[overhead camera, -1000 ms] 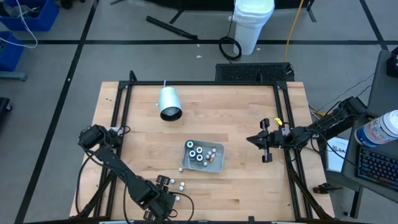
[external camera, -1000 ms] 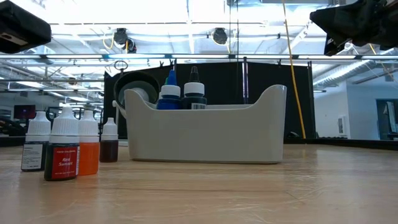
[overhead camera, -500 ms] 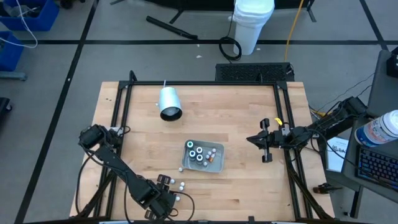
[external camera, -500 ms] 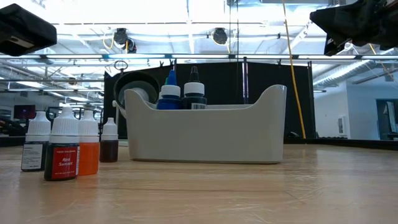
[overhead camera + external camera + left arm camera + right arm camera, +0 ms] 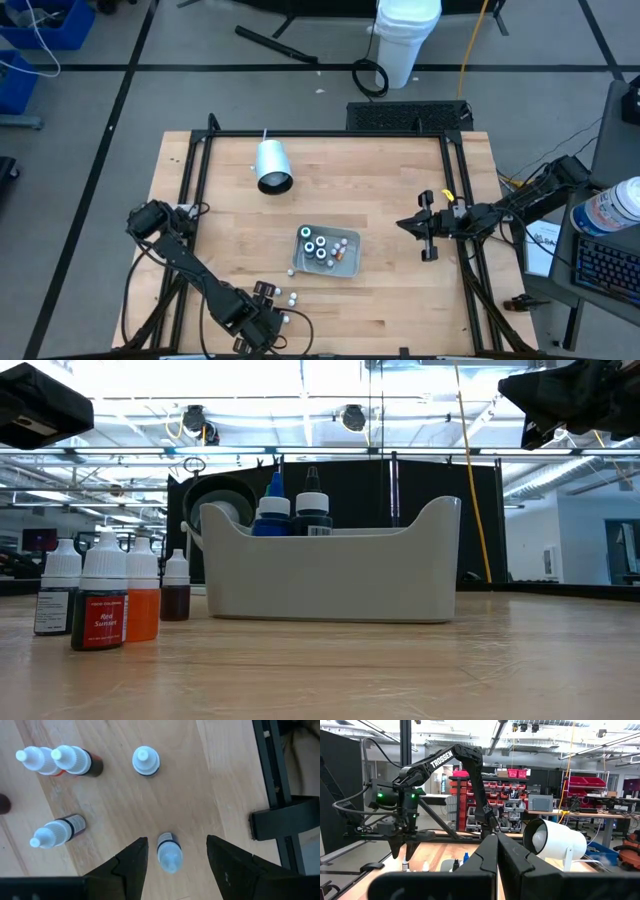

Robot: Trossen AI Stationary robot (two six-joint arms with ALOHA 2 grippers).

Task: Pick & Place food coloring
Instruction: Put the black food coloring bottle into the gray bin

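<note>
The left gripper (image 5: 172, 852) hangs over the near-left part of the worktop (image 5: 380, 200), its fingers (image 5: 131, 862) spread to either side of one small food coloring bottle (image 5: 168, 851) without touching it. That bottle stands upright, its long axis vertical and its white tip pointing up toward the wrist. Four more bottles (image 5: 65, 761) stand upright close by on the wood. In the low view the nearest bottle (image 5: 100, 605) carries a red label reading "Red". Further bottles stand in the tray (image 5: 352, 262) mid-worktop. The right gripper (image 5: 427, 237) waits at the right edge, fingers pressed together. A white lamp stands farther back.
</note>
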